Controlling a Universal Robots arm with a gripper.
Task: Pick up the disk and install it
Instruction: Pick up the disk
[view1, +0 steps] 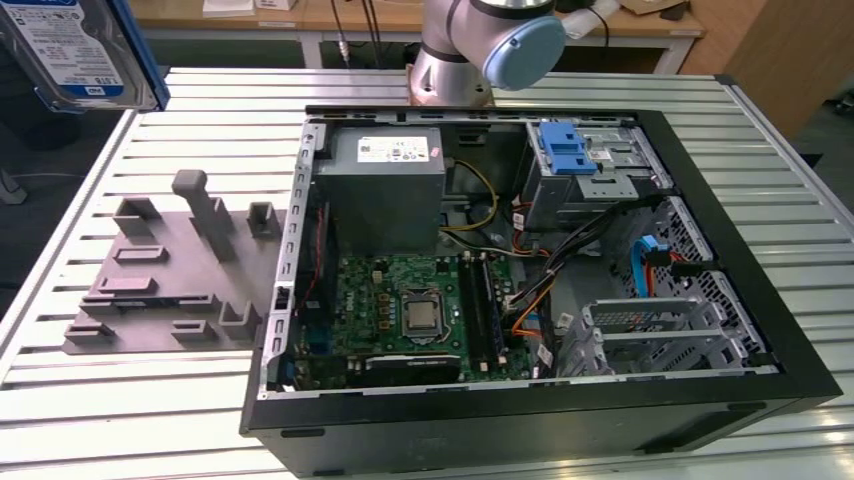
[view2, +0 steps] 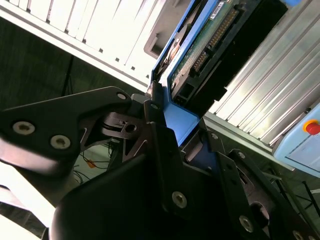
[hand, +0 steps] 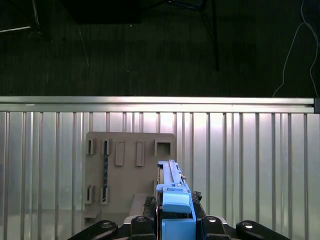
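While pincer (hand: 176, 221) clamps disk (hand: 171, 182) edge-up; disk hangs clear above table (hand: 250, 150) rim

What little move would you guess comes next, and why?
Probably carry the disk toward the exterior view's right: the end effector grips it at that view's upper left, apart from the blue-latched drive cage inside the open case.

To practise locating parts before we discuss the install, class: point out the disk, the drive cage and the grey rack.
disk (view1: 67, 45): exterior view, on its white-and-blue label.
drive cage (view1: 567, 150): exterior view, on its blue latch.
grey rack (view1: 174, 262): exterior view, on its flat base.
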